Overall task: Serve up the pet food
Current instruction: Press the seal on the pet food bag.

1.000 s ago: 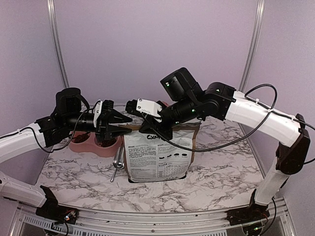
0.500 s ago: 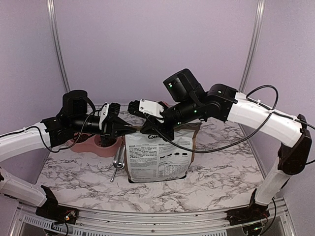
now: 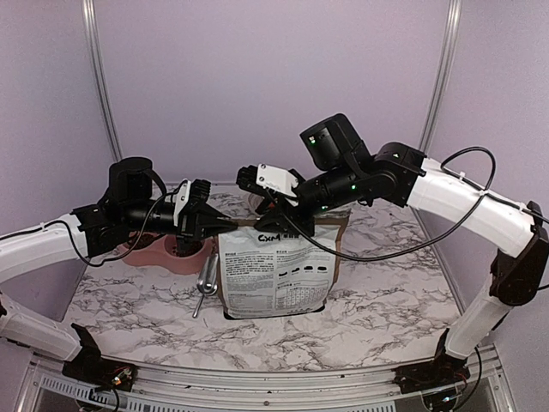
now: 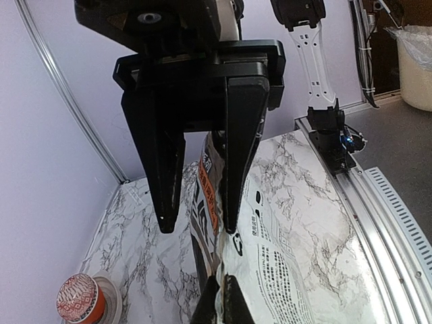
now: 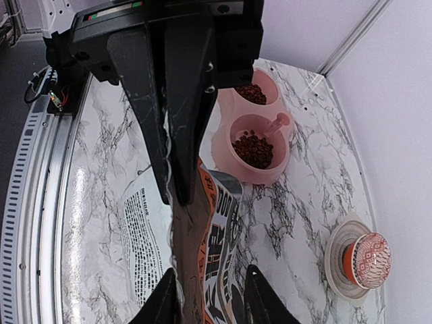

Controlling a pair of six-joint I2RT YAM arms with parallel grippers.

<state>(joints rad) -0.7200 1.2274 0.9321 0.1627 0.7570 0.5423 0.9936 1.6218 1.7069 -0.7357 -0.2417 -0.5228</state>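
Black left fingers (image 5: 192,121) are clenched on the top seam of the bag (image 3: 274,275), at its upper-left corner in the overhead view. The right fingers (image 4: 244,135) stand released, one on each side of that seam, just beside the pinch. I cannot tell whether they brush the paper.

Kibble (image 5: 253,150) lies in both cups of the pink bowl (image 5: 226,160), at centre-left of the overhead frame, just beside the bag's left edge. At least some food looks served. The step in hand seems to be managing the bag's top: either handing it from one arm to the other or working the mouth. Which of these it is cannot be told, and any food inside the bag is hidden.

With only a corner pinch carrying the limp paper, the next move calls for the right arm either to clear straight off the seam without snagging it or to take a fresh hold. Meanwhile the bag has to stay upright so it neither twists nor spills.

The kibble is in loose heaps and points nowhere. The two heaps line up along the bowl's long axis, which runs left to right in the overhead view. The bag stands with its foot on the counter (image 3: 386,292) and its long axis upright. Its mouth is up, the seam runs left to right, and the printed face is towards the bottom of the frame.
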